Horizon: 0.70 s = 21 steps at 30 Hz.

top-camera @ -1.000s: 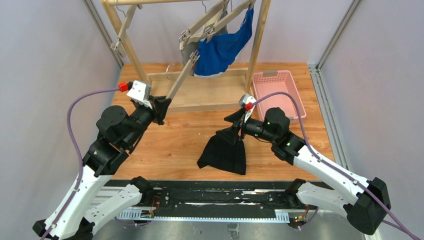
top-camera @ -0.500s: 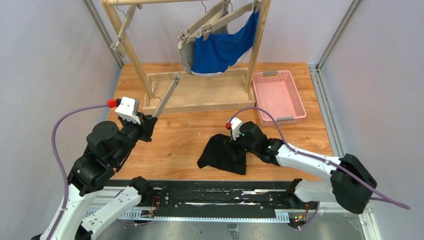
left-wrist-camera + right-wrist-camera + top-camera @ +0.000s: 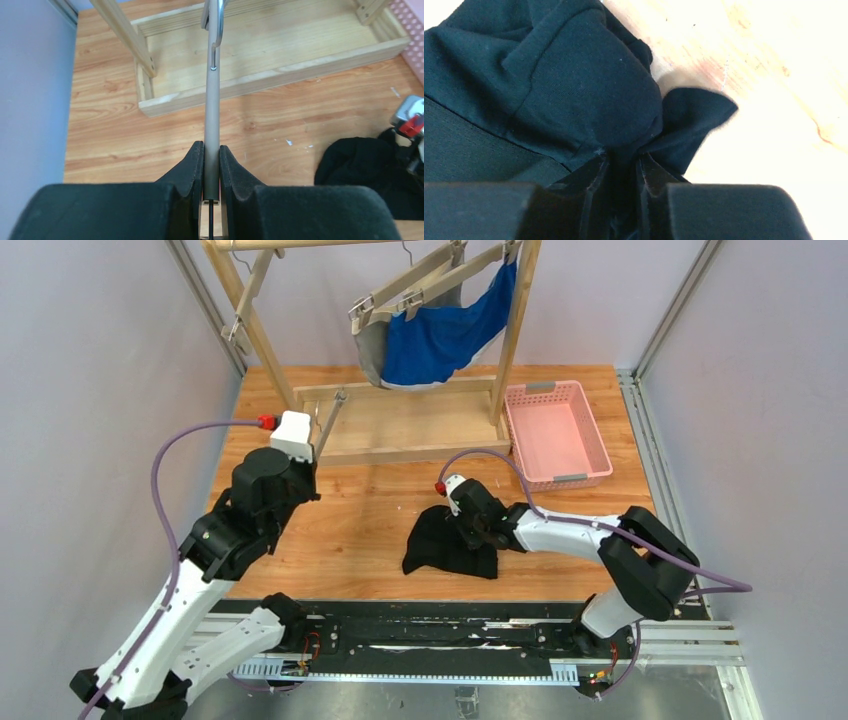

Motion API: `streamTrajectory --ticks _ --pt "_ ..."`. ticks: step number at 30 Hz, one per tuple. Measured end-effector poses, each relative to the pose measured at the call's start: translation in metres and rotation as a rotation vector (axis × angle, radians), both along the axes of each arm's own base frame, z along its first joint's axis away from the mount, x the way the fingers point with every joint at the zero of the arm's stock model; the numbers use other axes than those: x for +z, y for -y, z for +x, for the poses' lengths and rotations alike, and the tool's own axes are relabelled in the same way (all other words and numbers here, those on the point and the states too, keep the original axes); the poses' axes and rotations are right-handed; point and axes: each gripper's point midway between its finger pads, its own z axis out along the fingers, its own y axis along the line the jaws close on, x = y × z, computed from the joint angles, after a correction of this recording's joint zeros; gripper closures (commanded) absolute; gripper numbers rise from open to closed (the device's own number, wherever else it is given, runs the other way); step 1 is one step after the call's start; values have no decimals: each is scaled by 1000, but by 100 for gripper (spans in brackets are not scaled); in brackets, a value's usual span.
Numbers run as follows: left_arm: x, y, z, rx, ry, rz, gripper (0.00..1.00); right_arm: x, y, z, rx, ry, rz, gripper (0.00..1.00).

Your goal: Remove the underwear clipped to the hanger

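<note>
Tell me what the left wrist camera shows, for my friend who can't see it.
The black left gripper is shut on a thin hanger bar that points away over the wooden table. Beyond it lies the wooden rack base, and the black underwear sits crumpled on the table at the right edge.

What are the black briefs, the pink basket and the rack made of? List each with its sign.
Black crumpled fabric briefs: soft matte knit, likely cotton; folds, fine lint.
Pink lattice-walled rectangular basket: probably moulded plastic; uniform colour, perforated walls.
Pale timber drying rack: unfinished-looking wood; visible grain.
</note>
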Motion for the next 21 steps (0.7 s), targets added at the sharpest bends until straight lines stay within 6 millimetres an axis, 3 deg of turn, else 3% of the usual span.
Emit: streamTrajectory --ticks 7,10,17,21 --pt "2 7 37 35 -5 103 100 5 5 3 -33 -2 -36 99" --pt "6 1 56 66 -12 108 100 21 10 4 -44 24 -34 99" --pt "32 -27 88 146 18 80 100 128 12 34 -112 252 74 99" --pt "65 -25 100 121 79 41 100 180 38 55 -203 402 66 99"
